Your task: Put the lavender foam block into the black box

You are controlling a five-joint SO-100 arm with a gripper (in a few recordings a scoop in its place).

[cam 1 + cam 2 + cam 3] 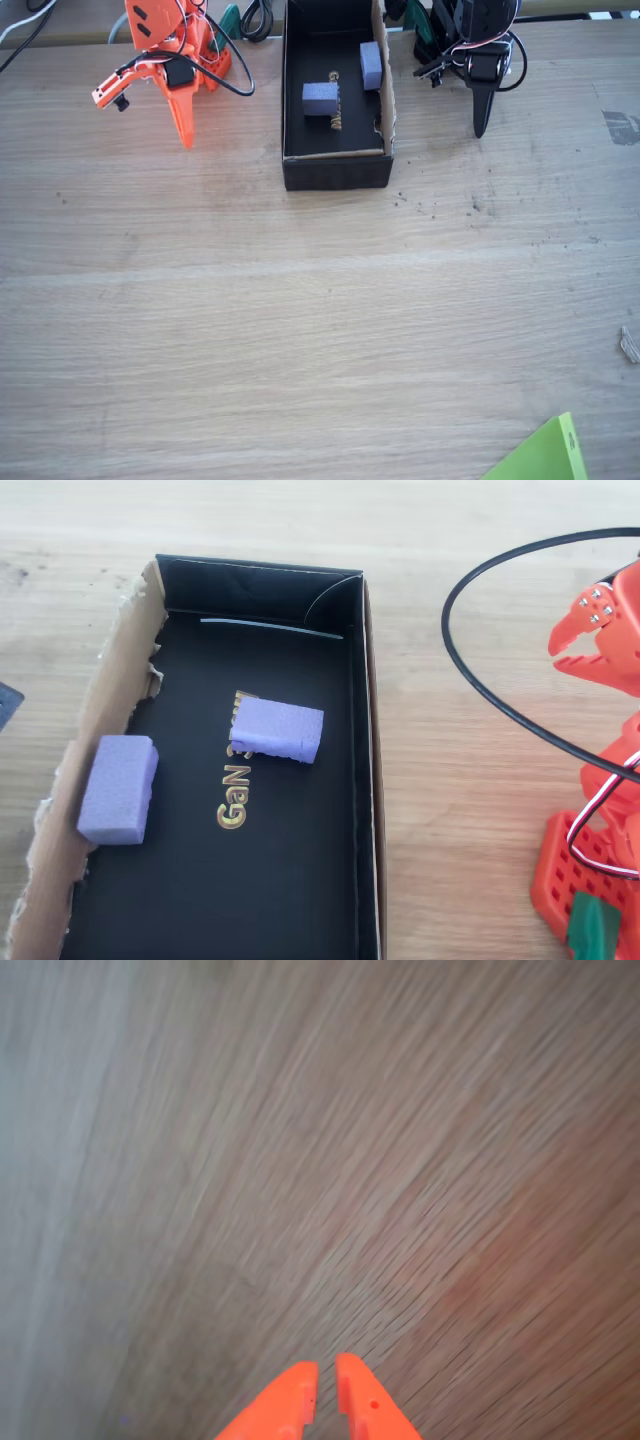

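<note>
The black box stands open-topped at the back of the table, one long wall raw brown cardboard. The lavender foam block lies inside on the box floor, near the middle. From overhead the block sits slightly tilted, covering part of the gold lettering. My orange gripper points down at the table left of the box, well apart from it. In the wrist view its fingertips nearly touch over bare, blurred wood, with nothing between them.
A second lavender block rests in the box against the brown wall. A black cable loops beside the box near my arm's base. A green sheet corner lies at the front right.
</note>
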